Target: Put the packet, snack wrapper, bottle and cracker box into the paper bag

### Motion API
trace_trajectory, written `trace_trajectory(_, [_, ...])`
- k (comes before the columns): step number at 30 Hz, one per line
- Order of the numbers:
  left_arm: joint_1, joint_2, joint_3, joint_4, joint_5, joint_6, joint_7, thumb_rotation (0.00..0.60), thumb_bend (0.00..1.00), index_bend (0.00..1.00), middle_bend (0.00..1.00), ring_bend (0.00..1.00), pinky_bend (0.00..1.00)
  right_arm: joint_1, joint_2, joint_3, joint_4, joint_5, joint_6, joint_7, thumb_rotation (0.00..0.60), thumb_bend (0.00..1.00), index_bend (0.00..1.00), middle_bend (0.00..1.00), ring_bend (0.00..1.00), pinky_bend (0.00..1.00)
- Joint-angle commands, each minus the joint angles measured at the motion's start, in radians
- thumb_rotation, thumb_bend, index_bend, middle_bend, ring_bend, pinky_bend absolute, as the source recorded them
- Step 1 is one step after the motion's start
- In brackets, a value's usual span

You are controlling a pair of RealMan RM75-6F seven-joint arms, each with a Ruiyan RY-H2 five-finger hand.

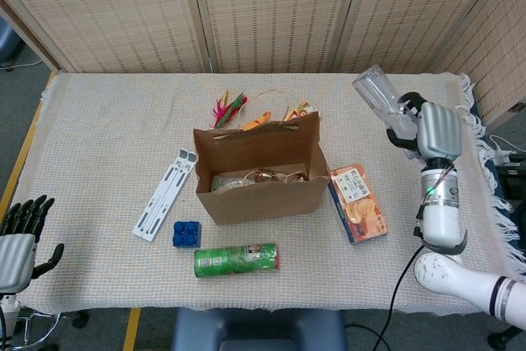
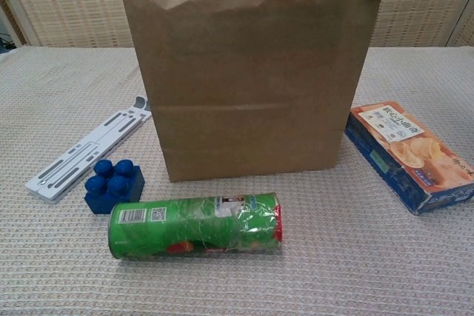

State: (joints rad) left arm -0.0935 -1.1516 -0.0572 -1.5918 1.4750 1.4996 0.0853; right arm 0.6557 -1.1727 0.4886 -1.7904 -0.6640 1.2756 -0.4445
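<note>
The brown paper bag [image 1: 259, 195] [image 2: 252, 94] stands open at the table's middle. Something shiny and crumpled, maybe the snack wrapper [image 1: 255, 178], lies inside it. My right hand [image 1: 436, 131] is raised at the far right, well right of the bag, and grips a clear bottle [image 1: 380, 94] tilted up to the left. The orange-and-blue cracker box [image 1: 357, 201] [image 2: 411, 155] lies flat just right of the bag. A green packet [image 1: 237, 259] [image 2: 196, 225] lies on its side in front of the bag. My left hand [image 1: 20, 232] hangs empty off the table's front left corner, fingers apart.
A white slotted stand [image 1: 167, 193] [image 2: 85, 149] and a blue brick [image 1: 186, 233] [image 2: 113, 185] lie left of the bag. Coloured feathers and ribbons [image 1: 230, 109] sit behind it. Woven screens close off the back. The tablecloth's fringe hangs at the right edge.
</note>
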Motion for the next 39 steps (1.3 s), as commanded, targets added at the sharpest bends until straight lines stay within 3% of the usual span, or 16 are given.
trace_trajectory(1, [0.000, -0.001, 0.000, 0.000, 0.000, 0.000, 0.002, 0.600, 0.36, 0.02, 0.00, 0.00, 0.00, -0.024, 0.113, 0.086, -0.180, -0.100, 0.101, 0.032, 0.600, 0.35, 0.63, 0.59, 0.63, 0.72])
trace_trajectory(8, [0.001, -0.002, 0.000, 0.000, 0.001, 0.002, 0.005, 0.600, 0.36, 0.02, 0.00, 0.00, 0.00, 0.067, 0.104, 0.119, -0.304, -0.102, 0.142, -0.067, 0.600, 0.35, 0.62, 0.59, 0.62, 0.72])
trace_trajectory(14, [0.000, 0.000, 0.000, 0.001, 0.003, 0.000, -0.002, 0.600, 0.37, 0.02, 0.00, 0.00, 0.00, 0.206, -0.023, 0.090, -0.319, -0.065, 0.162, -0.191, 0.600, 0.35, 0.62, 0.59, 0.62, 0.72])
trace_trajectory(22, [-0.001, 0.003, 0.001, 0.006, 0.004, -0.004, -0.016, 0.600, 0.37, 0.02, 0.00, 0.00, 0.00, 0.364, -0.229, 0.037, -0.258, -0.051, 0.197, -0.305, 0.600, 0.35, 0.62, 0.59, 0.62, 0.71])
trace_trajectory(27, [-0.001, 0.006, 0.002, 0.008, 0.006, -0.006, -0.028, 0.600, 0.37, 0.02, 0.00, 0.00, 0.00, 0.402, -0.298, 0.006, -0.216, -0.057, 0.207, -0.337, 0.600, 0.35, 0.61, 0.59, 0.61, 0.71])
trace_trajectory(32, [-0.001, 0.007, 0.003, 0.008, 0.007, -0.006, -0.031, 0.600, 0.37, 0.02, 0.00, 0.00, 0.00, 0.398, -0.310, -0.034, -0.187, -0.055, 0.196, -0.357, 0.600, 0.35, 0.59, 0.59, 0.59, 0.68])
trace_trajectory(35, [-0.001, 0.007, 0.004, 0.007, 0.007, -0.006, -0.028, 0.600, 0.37, 0.02, 0.00, 0.00, 0.00, 0.390, -0.298, -0.053, -0.194, -0.027, 0.173, -0.369, 0.600, 0.31, 0.52, 0.58, 0.52, 0.62])
trace_trajectory(39, [0.000, 0.007, 0.004, 0.006, 0.008, -0.005, -0.023, 0.600, 0.37, 0.02, 0.00, 0.00, 0.00, 0.382, -0.286, -0.077, -0.206, 0.005, 0.153, -0.387, 0.600, 0.23, 0.39, 0.49, 0.41, 0.53])
